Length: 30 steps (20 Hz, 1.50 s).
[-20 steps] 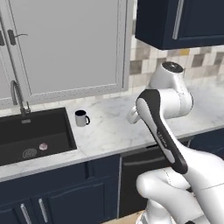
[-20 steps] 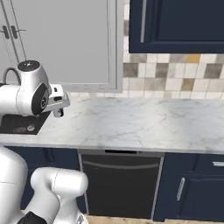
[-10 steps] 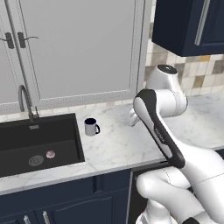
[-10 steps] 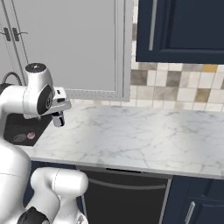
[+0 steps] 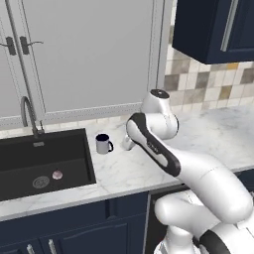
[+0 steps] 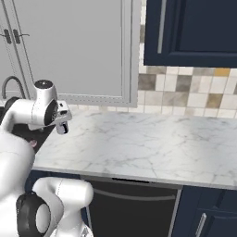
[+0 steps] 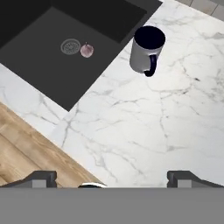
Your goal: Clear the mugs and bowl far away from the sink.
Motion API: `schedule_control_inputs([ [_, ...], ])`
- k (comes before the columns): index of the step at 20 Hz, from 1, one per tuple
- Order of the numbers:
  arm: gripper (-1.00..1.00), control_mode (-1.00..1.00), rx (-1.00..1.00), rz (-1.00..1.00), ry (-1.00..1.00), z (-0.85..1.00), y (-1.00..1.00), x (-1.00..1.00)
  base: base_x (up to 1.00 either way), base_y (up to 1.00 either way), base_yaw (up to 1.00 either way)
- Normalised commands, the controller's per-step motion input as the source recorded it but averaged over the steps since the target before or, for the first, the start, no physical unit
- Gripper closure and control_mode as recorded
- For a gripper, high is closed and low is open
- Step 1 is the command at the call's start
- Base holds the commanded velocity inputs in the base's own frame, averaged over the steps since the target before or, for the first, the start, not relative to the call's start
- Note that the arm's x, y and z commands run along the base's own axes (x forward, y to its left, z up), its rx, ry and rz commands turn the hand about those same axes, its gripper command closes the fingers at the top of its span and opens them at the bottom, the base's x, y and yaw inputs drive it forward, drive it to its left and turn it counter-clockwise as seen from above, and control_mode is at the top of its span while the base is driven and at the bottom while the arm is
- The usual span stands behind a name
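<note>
- The gripper point(image 7: 112, 177) stands wide open, its two dark fingertips point(image 7: 39, 178) far apart at the bottom of the hand view with nothing between them; it holds nothing and touches nothing, hanging above bare marble counter point(image 7: 144, 131)
- In the right base view the gripper point(image 6: 61, 125) points down over the counter point(image 6: 152, 143), clear of the surface
- The grey-white mug point(image 5: 103, 144) with navy inside and handle stands upright on the counter point(image 5: 124, 171) just beside the right rim of the sink point(image 5: 42, 161); in the hand view the mug point(image 7: 146, 50) sits beyond the fingertips, well apart from them, handle turned toward the camera
- A small pinkish round thing point(image 7: 87, 50) lies in the sink point(image 7: 65, 48) next to the round drain point(image 7: 70, 46); what it is cannot be made out
- The faucet point(image 5: 27, 116) rises behind the basin; the sink's left part is cut off by the frame edge
- In the left base view the arm's forearm covers most of the hand, so the jaws cannot be seen there
- Against the earlier frames, both base views have shifted as a whole: the camera has moved with the base; the mug keeps its place beside the sink; the gripper is as wide open as before
</note>
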Motion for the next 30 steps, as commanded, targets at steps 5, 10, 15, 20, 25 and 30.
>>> schedule_control_inputs([
  [5,-1.0,-1.0,0.0,0.0,0.0,-0.4,0.35,0.58,0.0,0.0,0.0],
  [10,-1.0,-1.0,0.0,0.0,0.0,-0.36,0.05,0.4,0.0,0.0,0.0],
  [15,-1.0,-1.0,0.0,0.0,0.0,-0.27,0.0,0.37,0.0,0.0,0.0],
  [20,-1.0,-1.0,0.0,0.0,0.0,-0.31,0.0,0.49,0.0,0.0,0.0],
  [25,-1.0,-1.0,0.0,0.0,0.0,-0.36,0.25,0.5,0.0,0.0,0.0],
  [30,-1.0,-1.0,0.0,0.0,0.0,-0.26,0.18,0.45,0.0,0.0,0.0],
])
